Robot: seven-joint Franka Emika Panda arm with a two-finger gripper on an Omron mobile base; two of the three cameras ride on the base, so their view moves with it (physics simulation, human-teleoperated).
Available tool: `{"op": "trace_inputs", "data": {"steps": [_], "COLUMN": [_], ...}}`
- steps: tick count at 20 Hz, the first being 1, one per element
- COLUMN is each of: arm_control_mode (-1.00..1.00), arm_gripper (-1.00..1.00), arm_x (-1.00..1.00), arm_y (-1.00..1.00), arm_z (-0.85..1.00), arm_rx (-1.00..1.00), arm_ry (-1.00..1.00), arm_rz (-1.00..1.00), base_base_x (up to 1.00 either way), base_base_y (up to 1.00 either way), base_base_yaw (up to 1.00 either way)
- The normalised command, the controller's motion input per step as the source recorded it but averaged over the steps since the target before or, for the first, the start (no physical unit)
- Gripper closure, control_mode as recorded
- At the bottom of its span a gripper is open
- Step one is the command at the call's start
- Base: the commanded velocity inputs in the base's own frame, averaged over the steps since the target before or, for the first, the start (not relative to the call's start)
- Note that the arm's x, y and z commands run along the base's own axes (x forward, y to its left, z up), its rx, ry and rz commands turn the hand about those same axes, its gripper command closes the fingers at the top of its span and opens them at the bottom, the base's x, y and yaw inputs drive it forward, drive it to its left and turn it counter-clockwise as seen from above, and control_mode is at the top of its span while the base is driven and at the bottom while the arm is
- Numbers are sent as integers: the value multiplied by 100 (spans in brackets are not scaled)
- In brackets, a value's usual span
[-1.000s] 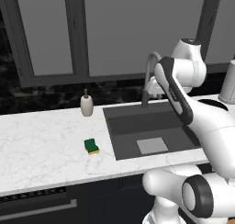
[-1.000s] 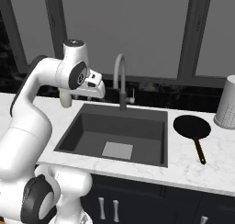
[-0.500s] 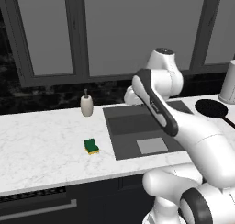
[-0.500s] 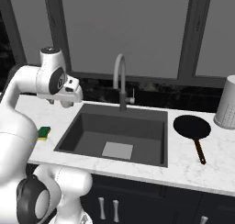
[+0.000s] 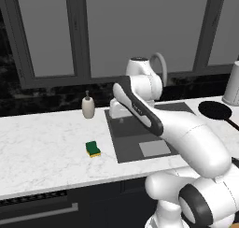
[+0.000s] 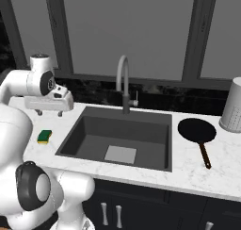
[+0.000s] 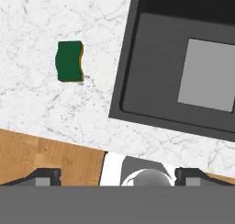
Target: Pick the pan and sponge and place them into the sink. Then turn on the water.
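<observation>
Sponge (image 7: 69, 61) lies at eleven o'clock from the spread, empty gripper (image 6: 48, 112); judged light and soft, it is best pinched across its short sides.

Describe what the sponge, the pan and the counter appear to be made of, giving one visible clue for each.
Sponge: looks like soft foam, a matt green scouring layer over yellow.
Pan: probably coated metal, flat matt black with a thin dark handle, reddish toward its end.
Counter: seems to be polished marble or an imitation, white with fine grey veining.
All are rendered, so the materials are only a guess.
</observation>
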Motion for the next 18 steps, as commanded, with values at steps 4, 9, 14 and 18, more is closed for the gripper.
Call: {"op": "trace_inputs", "data": {"steps": [4,9,14,18], "arm_control_mode": [-100,-100,-100,-100], "arm_gripper": [-100,-100,-100,-100], "arm_x": [8,14,29,17], "arm_y": [73,73,43,25], "arm_z": [-40,-41,-33,-41], "arm_rx": [-9,-6,0,0], "arm_ry": [17,21,12,1], "arm_rz": [10,10,3,1], "base_base_x": [0,0,0,0], "base_base_y": [0,0,0,0], "base_base_yaw": [0,0,0,0]}}
